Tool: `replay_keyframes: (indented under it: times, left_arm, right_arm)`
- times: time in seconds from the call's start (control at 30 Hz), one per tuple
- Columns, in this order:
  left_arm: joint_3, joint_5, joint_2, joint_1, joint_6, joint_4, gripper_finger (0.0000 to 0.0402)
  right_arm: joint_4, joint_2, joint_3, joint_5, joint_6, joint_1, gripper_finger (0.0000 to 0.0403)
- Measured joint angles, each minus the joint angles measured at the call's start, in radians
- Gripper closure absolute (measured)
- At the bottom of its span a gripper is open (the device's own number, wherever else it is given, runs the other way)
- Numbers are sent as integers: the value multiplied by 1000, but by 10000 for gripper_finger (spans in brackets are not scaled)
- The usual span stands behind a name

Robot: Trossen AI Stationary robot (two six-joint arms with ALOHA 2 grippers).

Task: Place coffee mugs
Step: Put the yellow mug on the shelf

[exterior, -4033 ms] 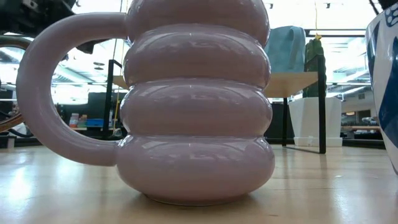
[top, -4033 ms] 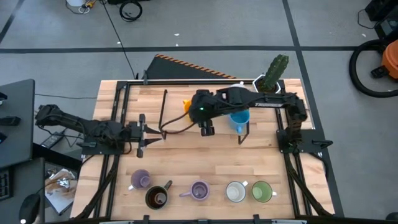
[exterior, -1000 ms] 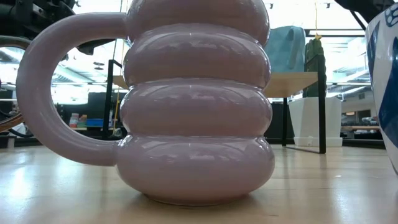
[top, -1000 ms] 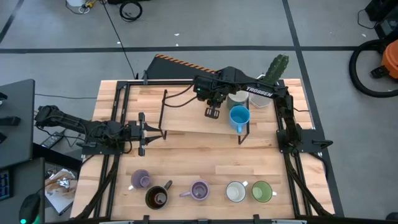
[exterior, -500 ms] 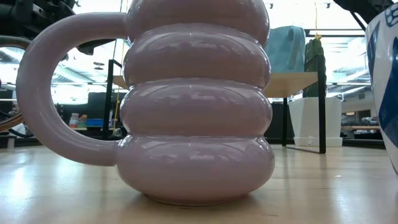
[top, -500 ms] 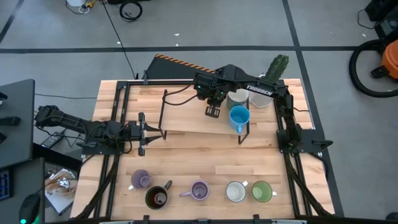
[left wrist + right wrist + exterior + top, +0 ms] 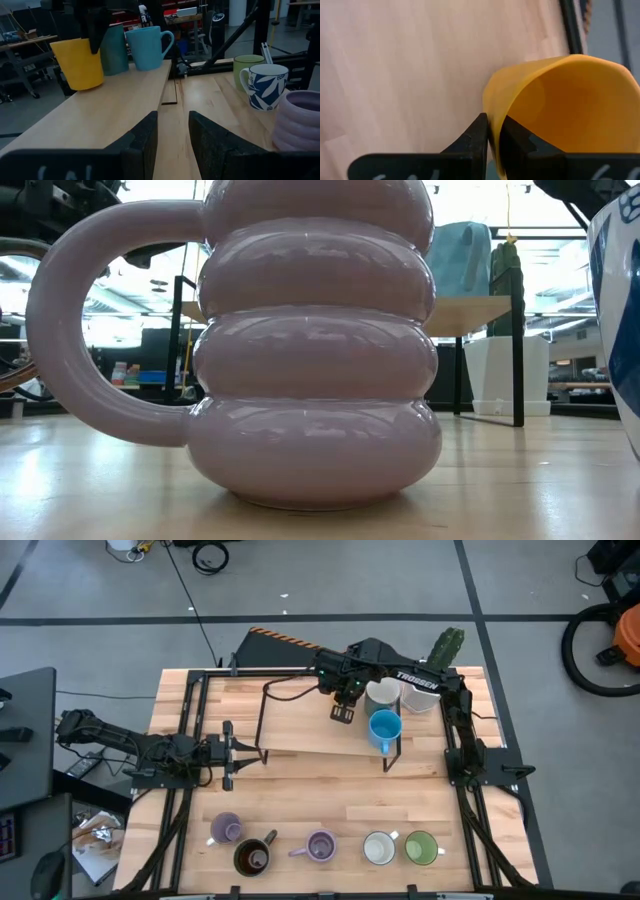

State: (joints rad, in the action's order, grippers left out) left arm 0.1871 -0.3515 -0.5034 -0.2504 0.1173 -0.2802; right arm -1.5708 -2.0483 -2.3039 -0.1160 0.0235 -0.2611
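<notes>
An orange mug (image 7: 77, 62) is at the raised wooden shelf (image 7: 300, 735), held from above by my right gripper (image 7: 492, 137), which is shut on its rim. In the high view the arm hides this mug. A blue mug (image 7: 384, 727) and a grey-green mug (image 7: 381, 695) stand on the shelf beside it. Near the front edge stand two lavender mugs (image 7: 226, 830) (image 7: 320, 846), a dark brown (image 7: 252, 857), a white (image 7: 379, 849) and a green one (image 7: 421, 848). My left gripper (image 7: 228, 755) waits open at the table's left, level, holding nothing. My right gripper pinches the orange mug's wall at the rim (image 7: 491, 120), one finger inside the mug and one outside. The fingers come from above, pointing steeply down. The mug hangs nearly upright, its base at the shelf top (image 7: 85, 86); whether it rests there I cannot tell.
A white pot with a green cactus (image 7: 445, 650) stands at the far right corner. Black frame rails (image 7: 190, 740) run along both sides of the table. Bare wood lies between the shelf and the front row of mugs.
My right arm has swung slightly toward the table's far right with the orange mug, uncovering more of the grey-green mug on the shelf. Its fingers have closed on the rim. The left arm has kept still.
</notes>
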Motion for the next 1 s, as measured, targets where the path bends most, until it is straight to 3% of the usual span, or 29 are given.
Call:
replay_keyframes:
  times: [0.5, 1.0]
  left_arm:
    - [0, 0, 0, 0, 0, 0, 285]
    - [0, 0, 0, 0, 0, 0, 285]
  right_arm:
    - [0, 0, 0, 39, 0, -1, 350]
    - [1, 3, 0, 39, 29, 22, 261]
